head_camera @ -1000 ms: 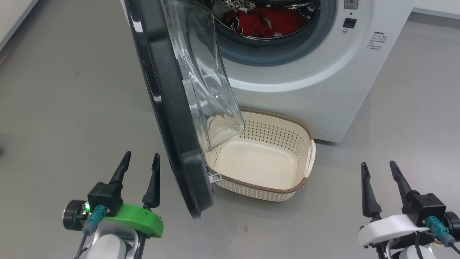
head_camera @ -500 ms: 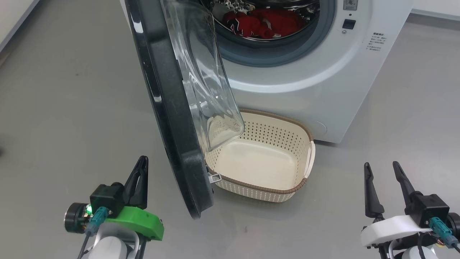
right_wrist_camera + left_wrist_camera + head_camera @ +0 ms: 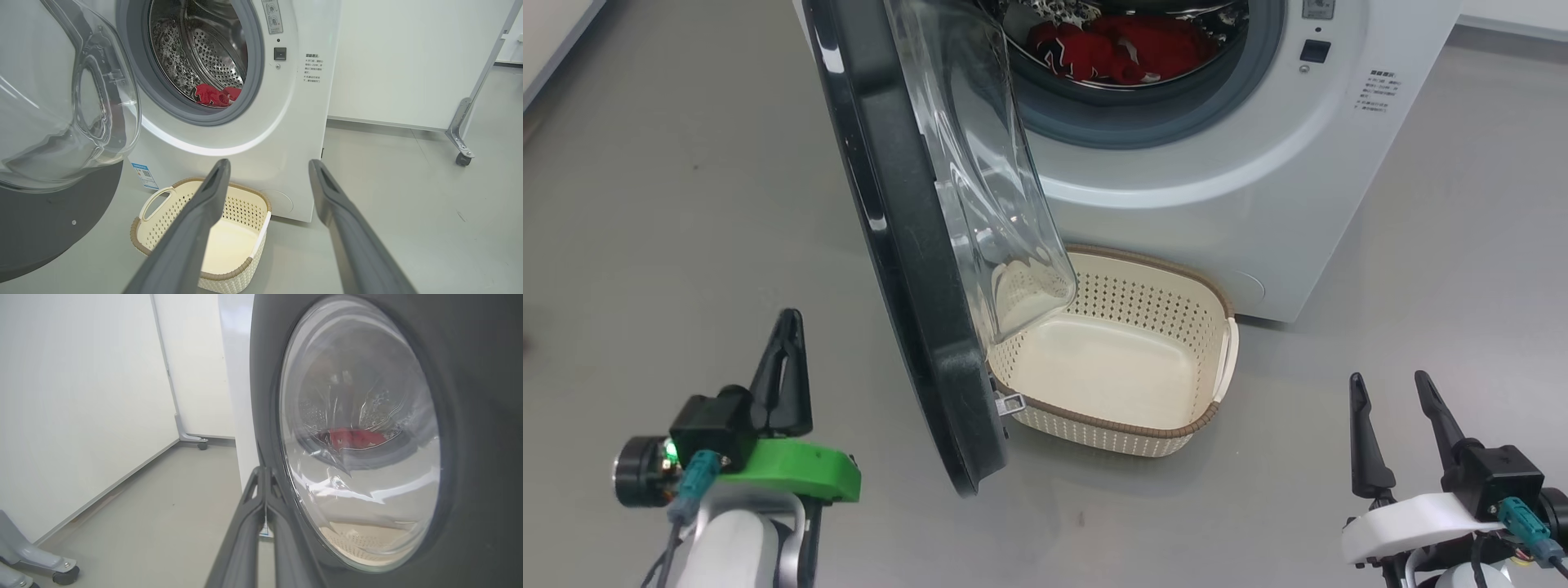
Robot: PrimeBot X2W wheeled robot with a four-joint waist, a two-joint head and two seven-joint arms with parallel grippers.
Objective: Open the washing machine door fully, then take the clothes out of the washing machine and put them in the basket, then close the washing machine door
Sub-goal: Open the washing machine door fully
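Note:
The white washing machine [image 3: 1225, 188] [image 3: 286, 122] stands ahead with its door [image 3: 907, 245] [image 3: 470, 416] [image 3: 61, 122] swung partly open, edge-on to me, glass bowl facing the drum. Red clothes [image 3: 1127, 49] [image 3: 216, 94] lie in the drum; through the glass the clothes [image 3: 351, 437] show again. The cream basket [image 3: 1119, 359] [image 3: 204, 232] sits empty on the floor below the drum. My left gripper [image 3: 786, 322] [image 3: 264, 473] is shut on nothing, left of the door's outer face. My right gripper [image 3: 1388, 377] [image 3: 267, 163] stands open, low on the right, apart from everything.
Grey floor [image 3: 686, 204] spreads to the left and right of the machine. White panels on wheeled metal feet [image 3: 28, 555] [image 3: 459, 143] stand on either side of it. A small metal latch [image 3: 1011, 402] sticks out of the door's edge above the basket rim.
My left gripper has shut, from wide open a second ago, and has shifted left, farther from the door's edge. The right gripper has barely moved.

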